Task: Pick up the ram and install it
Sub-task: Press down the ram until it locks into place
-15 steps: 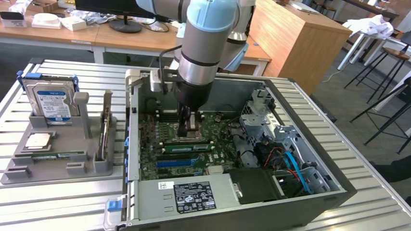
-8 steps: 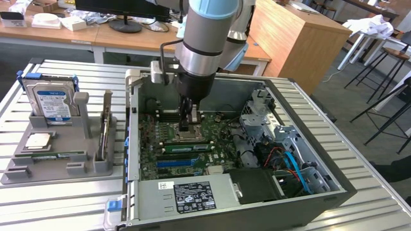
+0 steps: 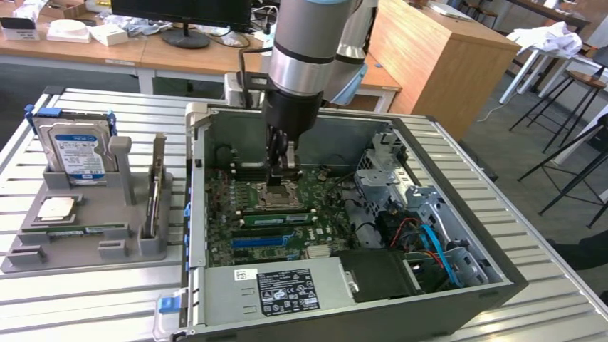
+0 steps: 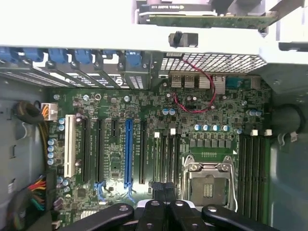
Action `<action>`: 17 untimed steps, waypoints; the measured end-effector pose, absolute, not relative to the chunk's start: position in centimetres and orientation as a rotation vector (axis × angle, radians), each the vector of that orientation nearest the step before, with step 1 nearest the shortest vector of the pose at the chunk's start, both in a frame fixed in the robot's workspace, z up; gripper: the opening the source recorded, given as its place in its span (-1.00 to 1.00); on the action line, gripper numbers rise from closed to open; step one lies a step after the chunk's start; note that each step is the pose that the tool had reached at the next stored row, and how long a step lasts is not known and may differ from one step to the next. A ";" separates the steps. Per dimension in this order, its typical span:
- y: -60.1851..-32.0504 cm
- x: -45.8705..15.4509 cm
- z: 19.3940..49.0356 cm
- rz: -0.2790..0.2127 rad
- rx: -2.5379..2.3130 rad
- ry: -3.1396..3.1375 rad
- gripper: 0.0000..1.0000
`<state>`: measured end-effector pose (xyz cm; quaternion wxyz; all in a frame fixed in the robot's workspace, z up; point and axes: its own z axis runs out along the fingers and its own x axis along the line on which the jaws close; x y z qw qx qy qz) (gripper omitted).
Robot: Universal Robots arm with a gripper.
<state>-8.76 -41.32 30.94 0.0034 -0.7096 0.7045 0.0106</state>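
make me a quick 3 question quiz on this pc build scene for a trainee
1. True or false: the gripper hangs outside the computer case.
2. Where does the hard drive stand? A: in the grey holder on the exterior view's left. B: inside the case. C: on the wooden desk behind.
3. Fill in: in the wrist view, one long motherboard slot among the black ones is coloured ___.

Key
1. False: it is inside the open case, above the processor socket.
2. A
3. blue
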 end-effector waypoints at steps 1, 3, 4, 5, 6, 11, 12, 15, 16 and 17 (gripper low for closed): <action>-41.3 -8.8 31.2 0.033 -2.225 2.208 -0.80; -41.3 -8.8 31.7 0.033 -2.225 2.208 -0.80; -41.3 -8.8 31.9 0.033 -2.225 2.208 -0.80; -41.3 -8.8 32.2 0.033 -2.225 2.208 -0.80; -41.3 -8.8 32.4 0.033 -2.225 2.208 -0.80; -41.3 -8.8 33.6 0.033 -2.225 2.208 -0.80; -41.3 -8.8 33.8 0.033 -2.225 2.208 -0.80; -41.3 -8.8 34.3 0.033 -2.225 2.208 -0.80; -41.3 -8.8 34.4 0.033 -2.225 2.208 -0.80; -41.3 -8.8 34.6 0.033 -2.225 2.208 -0.80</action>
